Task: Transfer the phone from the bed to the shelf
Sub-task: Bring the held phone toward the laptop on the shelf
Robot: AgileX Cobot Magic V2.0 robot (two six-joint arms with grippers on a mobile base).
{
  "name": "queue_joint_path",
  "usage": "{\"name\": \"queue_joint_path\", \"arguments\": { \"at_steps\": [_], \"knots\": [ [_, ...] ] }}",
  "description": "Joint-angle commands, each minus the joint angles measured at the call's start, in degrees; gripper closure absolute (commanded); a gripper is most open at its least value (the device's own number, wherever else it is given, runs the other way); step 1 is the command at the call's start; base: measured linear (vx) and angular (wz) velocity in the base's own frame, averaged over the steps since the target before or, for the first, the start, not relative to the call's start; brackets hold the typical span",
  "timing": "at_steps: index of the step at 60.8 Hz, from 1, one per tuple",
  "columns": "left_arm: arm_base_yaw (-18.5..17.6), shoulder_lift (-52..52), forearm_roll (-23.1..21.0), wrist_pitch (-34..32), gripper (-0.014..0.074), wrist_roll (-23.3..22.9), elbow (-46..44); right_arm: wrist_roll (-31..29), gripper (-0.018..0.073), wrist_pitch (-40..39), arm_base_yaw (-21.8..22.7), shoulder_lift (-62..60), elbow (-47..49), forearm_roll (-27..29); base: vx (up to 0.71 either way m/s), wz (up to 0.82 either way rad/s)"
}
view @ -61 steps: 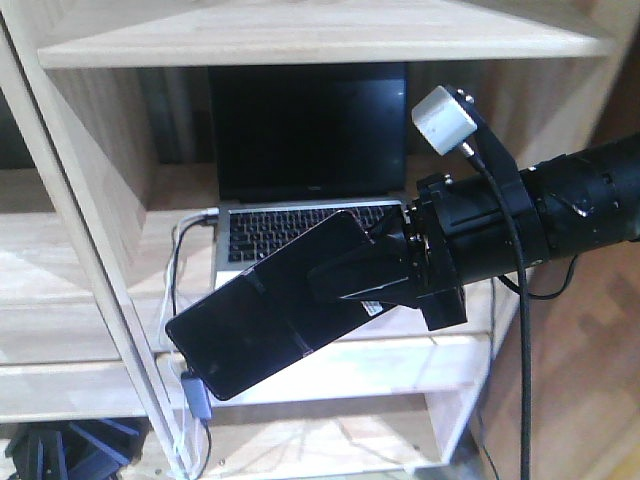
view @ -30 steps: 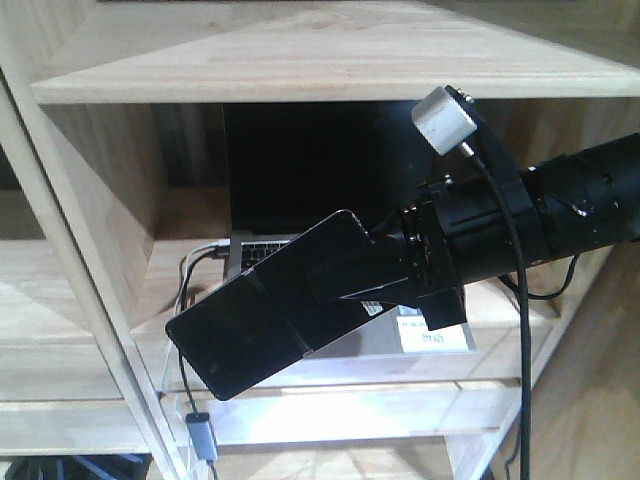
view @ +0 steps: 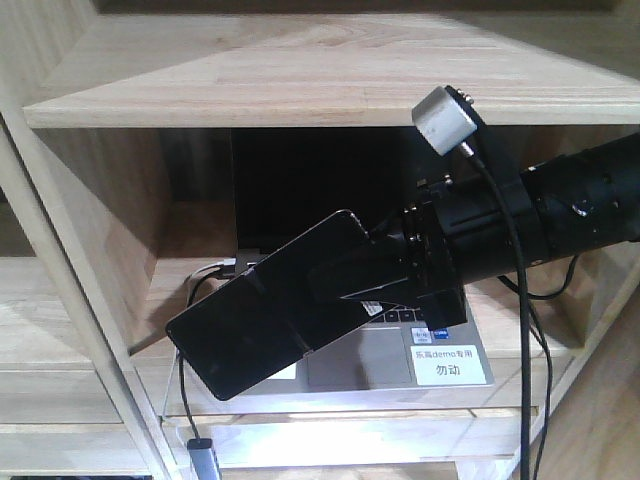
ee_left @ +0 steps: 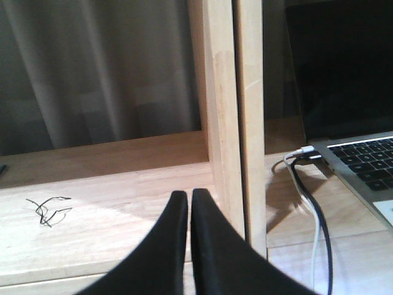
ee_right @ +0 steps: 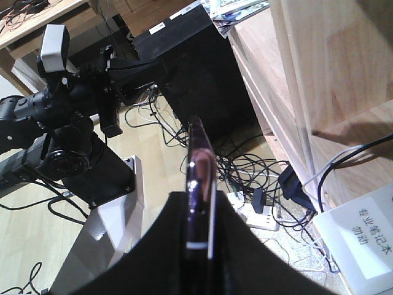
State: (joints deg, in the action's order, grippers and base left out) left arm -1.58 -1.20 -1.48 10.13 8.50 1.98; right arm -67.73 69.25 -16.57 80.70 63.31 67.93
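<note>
**Phone gripped in front of the laptop compartment**

The right fingers (view: 345, 283) are clamped on the phone (view: 250, 330), pinching one end of the glossy black slab. In the right wrist view the phone shows edge-on, squeezed between the two dark fingers, its pinkish rim catching the light.

From the front the phone hangs tilted, free end low and to the left, gripped end higher and to the right. It sits in the air before the shelf (view: 300, 70), level with the compartment under the thick top board. In the right wrist view the free end juts out over the floor, with the pale shelf boards off to the right, so it is not resting on any board.

Inside that compartment an open silver laptop (view: 370, 365) stands with its screen dark. A white label (view: 448, 367) with printed characters lies on its palm rest. Cables (view: 195, 290) trail from the laptop's left side down past the board's front edge. A small silvery wrist camera (view: 445, 118) sits on top of the right arm.

The left fingers (ee_left: 179, 212) are closed almost together, a hairline gap between them and nothing held. They point at a wooden upright (ee_left: 224, 123) of the shelf. A little tangle of thin dark wire (ee_left: 48, 209) lies on the board to its left.
</note>
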Motion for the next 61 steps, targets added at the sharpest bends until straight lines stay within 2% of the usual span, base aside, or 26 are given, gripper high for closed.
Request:
{"name": "queue_joint_path", "arguments": {
  "at_steps": [1, 61],
  "knots": [
    [-0.18, -0.24, -0.52, -4.10, 0.0595, -0.33, -1.32, -0.08, 0.0561, 3.86, 0.11, -1.86, 1.46, 4.89, 0.05, 0.02],
    [-0.18, -0.24, -0.52, -4.10, 0.0595, -0.33, -1.32, -0.08, 0.0561, 3.86, 0.11, -1.86, 1.46, 4.89, 0.01, 0.00]
  ]
}}
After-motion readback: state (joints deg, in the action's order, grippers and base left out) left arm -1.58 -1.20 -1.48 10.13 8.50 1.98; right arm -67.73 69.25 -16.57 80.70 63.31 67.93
